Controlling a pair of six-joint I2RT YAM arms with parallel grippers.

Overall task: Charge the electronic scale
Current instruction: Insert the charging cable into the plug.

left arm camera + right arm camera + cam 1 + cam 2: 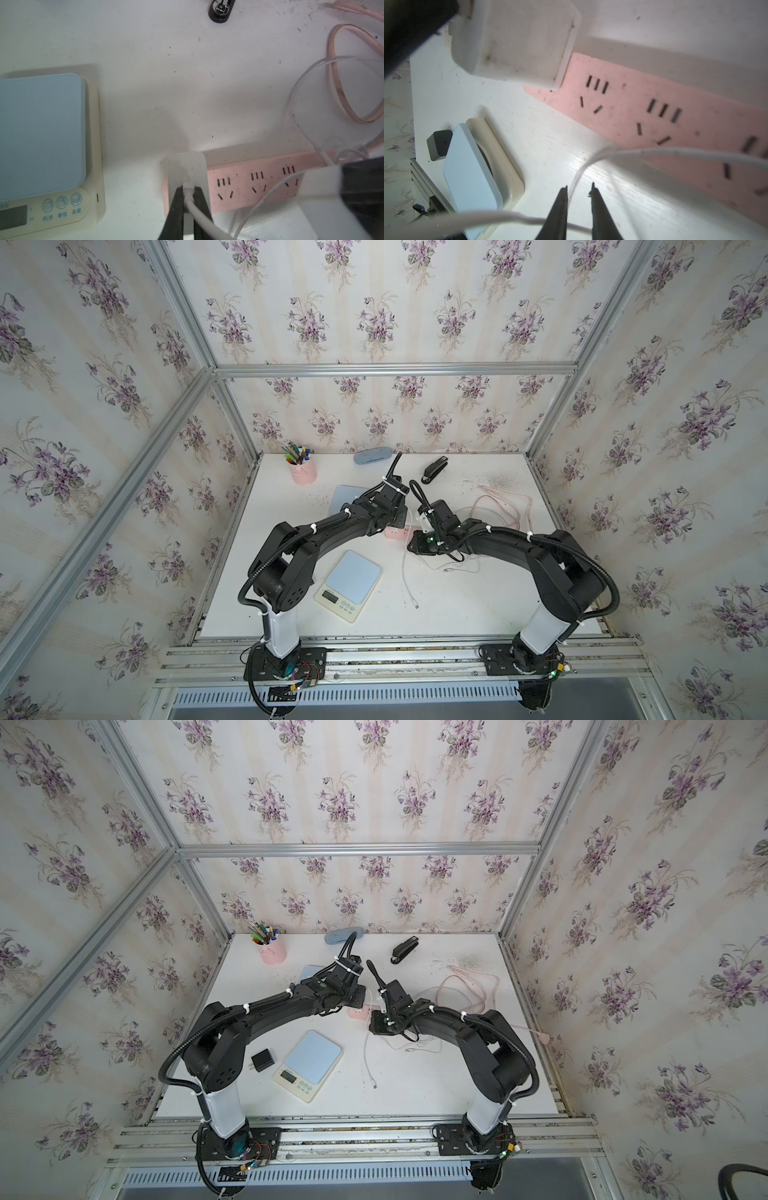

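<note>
From where I stand, the cream plastic kitchen scale with its pale blue weighing plate (349, 585) sits flat on the white tabletop (478, 605). It is on the robot's side of the long pink power strip (259, 187) and clear of it, with nothing plugged into it that I can see. At the strip's end nearest the scale stands a white square charger block (186, 168). The left gripper (188, 190) is clenched on the white plug and cable (199, 216) entering that block; whether the block's prongs are fully home I can't tell. The right gripper (579, 186), low over the table just in front of the strip, has its jaws a little apart, with a thin white cable (654, 152) running between them unpinched. A loose connector end (415, 605) lies beside the scale, apart from it. By my reckoning the power end is nearly sorted. Carrying that connector to the scale and pushing it in is yet to do.
</note>
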